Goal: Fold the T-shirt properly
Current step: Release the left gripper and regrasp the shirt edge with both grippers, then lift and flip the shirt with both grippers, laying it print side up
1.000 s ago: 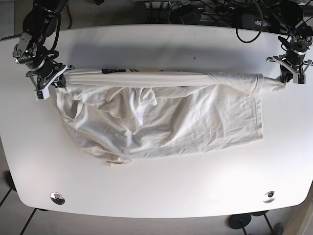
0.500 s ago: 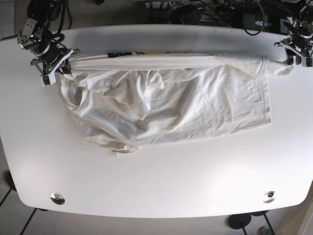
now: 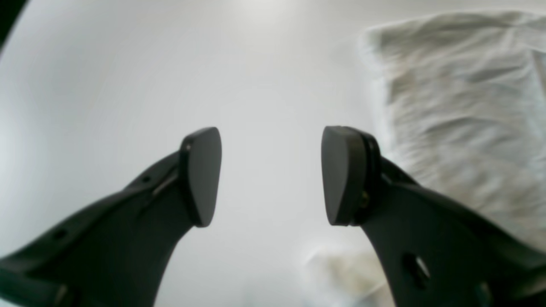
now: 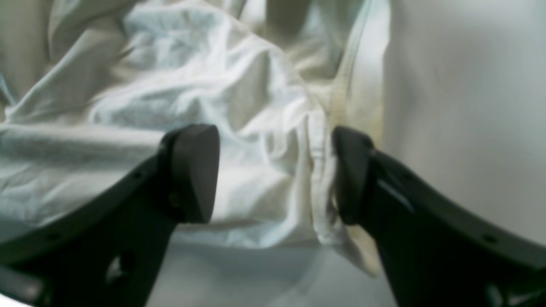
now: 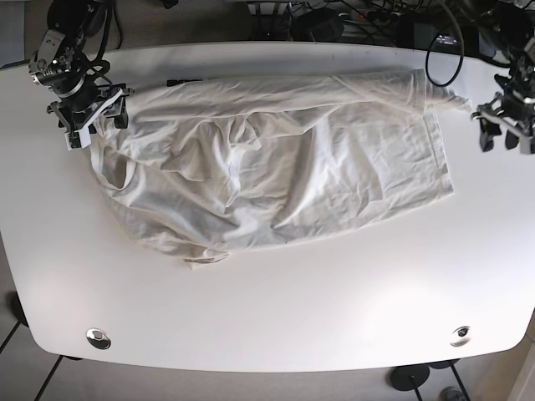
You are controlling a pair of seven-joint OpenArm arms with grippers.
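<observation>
The white T-shirt lies crumpled and spread across the back half of the white table. Its top edge lies loose near the far side. My right gripper stands open over the shirt's left end. In the right wrist view, that gripper has rumpled cloth under its spread fingers and a hem beside the right pad. My left gripper is open just off the shirt's right end. In the left wrist view, that gripper holds nothing over bare table, and the T-shirt lies to its right.
Black cables and power bricks lie beyond the table's far edge. Round metal fittings sit near the front left corner and front right corner. The table's right edge is close to my left gripper.
Both grippers have opened and let go of the shirt's stretched top edge, which has slumped onto the table. The left arm has barely moved and stays close to the cloth.
</observation>
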